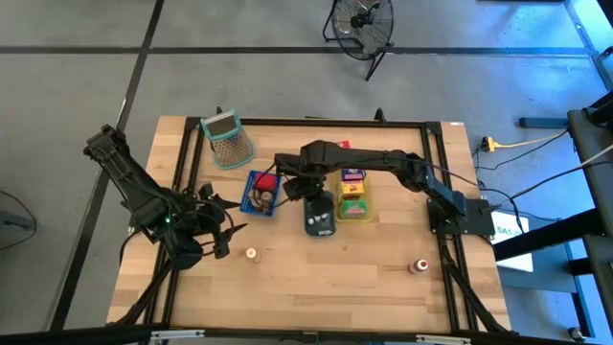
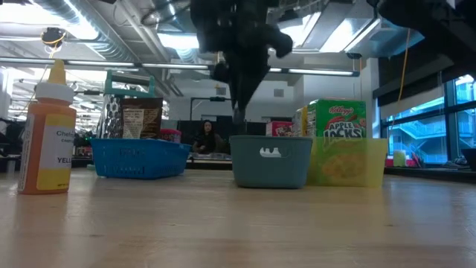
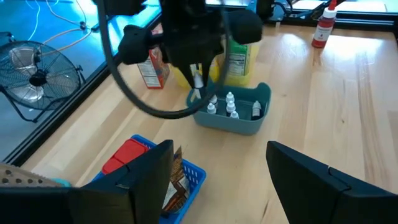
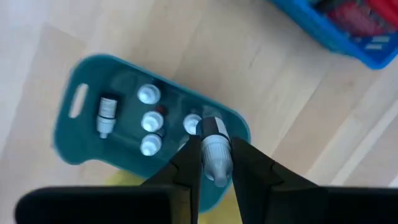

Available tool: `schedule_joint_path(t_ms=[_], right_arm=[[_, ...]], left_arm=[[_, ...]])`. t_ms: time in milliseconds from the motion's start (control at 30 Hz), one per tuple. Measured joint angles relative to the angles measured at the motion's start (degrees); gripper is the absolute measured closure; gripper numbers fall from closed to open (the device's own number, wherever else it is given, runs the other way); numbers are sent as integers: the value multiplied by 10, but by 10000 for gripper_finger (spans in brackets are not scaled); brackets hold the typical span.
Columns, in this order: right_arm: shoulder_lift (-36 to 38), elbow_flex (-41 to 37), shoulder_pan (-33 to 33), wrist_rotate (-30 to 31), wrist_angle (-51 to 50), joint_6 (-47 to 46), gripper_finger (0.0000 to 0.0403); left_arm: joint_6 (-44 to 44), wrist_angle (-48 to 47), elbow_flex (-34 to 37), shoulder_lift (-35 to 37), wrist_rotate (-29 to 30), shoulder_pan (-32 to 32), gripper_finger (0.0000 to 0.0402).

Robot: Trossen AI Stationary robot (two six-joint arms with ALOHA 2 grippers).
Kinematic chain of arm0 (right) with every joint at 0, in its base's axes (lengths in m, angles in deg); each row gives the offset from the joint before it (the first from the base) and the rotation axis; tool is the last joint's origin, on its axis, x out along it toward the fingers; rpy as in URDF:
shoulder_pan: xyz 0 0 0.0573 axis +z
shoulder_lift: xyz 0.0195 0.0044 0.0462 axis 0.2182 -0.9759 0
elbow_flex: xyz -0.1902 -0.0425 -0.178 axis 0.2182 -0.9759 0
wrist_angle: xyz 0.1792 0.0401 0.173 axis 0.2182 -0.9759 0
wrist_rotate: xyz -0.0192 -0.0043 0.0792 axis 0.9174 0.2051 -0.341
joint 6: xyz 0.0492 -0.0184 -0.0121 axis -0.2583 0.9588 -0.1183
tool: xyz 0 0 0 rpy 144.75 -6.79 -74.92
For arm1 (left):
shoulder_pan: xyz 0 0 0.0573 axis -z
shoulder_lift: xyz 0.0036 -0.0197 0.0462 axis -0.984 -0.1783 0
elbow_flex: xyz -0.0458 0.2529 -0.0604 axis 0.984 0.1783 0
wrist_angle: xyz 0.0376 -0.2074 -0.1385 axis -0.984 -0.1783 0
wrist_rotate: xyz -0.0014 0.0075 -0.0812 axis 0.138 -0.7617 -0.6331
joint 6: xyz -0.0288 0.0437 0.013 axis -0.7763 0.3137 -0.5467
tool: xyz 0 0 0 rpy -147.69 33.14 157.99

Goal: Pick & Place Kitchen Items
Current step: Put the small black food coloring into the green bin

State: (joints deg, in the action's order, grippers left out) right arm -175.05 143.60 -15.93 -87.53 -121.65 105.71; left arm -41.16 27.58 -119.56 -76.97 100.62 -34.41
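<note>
Lettering "Kellogg's Apple Jacks" marks green carton (image 2: 338,123) in yellow tray (image 2: 349,162)

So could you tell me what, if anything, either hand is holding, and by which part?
The right hand pinches a small white-capped bottle by its sides, above the grey-blue tray. The left hand is open and holds nothing.

Wooden table (image 1: 316,278) on grey floor, black floor fan (image 1: 362,21) beyond far edge. Green-rimmed mesh grater (image 1: 228,139) near far left corner. Blue tray (image 1: 251,195), grey-blue tray (image 1: 319,227) and yellow tray (image 1: 353,216) side by side mid-table. Person (image 2: 206,138) seated in room behind, seen between trays.
</note>
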Motion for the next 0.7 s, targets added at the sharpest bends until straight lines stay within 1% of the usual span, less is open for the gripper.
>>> schedule_joint_path(t_ms=[133, 400, 700], right_arm=[[-1, -36, -10, 2, 14, 0, 334], [0, -46, -11, 2, 33, 12, 334], [-1, -87, -11, 1, 58, 11, 334]], left_arm=[[2, 0, 0, 0, -1, 0, 149], [10, 0, 0, 0, 4, -5, 149], [5, 3, 0, 0, 4, -5, 149]])
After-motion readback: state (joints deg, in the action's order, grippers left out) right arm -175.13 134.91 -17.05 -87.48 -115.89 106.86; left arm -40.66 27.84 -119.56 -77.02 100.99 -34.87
